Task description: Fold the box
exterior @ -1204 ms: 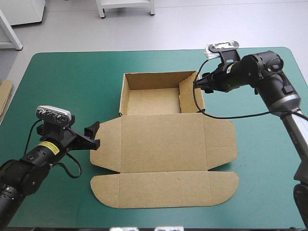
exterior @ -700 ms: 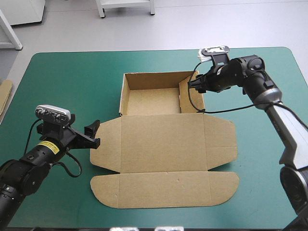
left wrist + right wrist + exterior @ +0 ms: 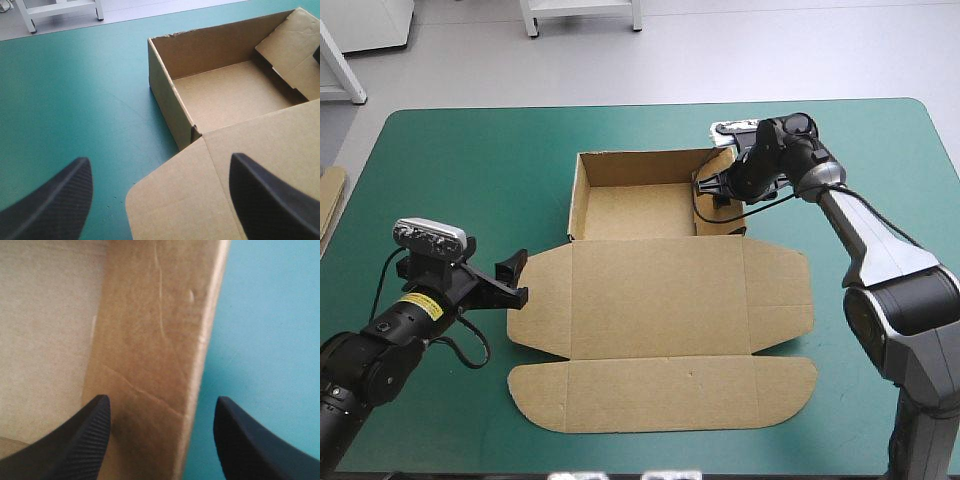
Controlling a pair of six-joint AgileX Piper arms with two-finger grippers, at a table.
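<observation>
Placing the box (image 3: 655, 280) for the log: where on the table (image 3: 470, 160)? (desk)
Mid-table; tray (image 3: 640, 212) far, lid (image 3: 660, 340) flat toward me. (me)
Which arm? (desk)
Right. My right gripper (image 3: 162, 400) stands released astride the tray's right wall (image 3: 155, 330), one finger inside, one outside. Left gripper (image 3: 160, 162), also released, sits beside the lid's left flap (image 3: 542, 305). (me)

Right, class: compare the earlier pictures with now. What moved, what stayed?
The right gripper swung leftward to the right wall of the box, open fingers astride it, gripping nothing. The left gripper, open, and the box stayed put.
</observation>
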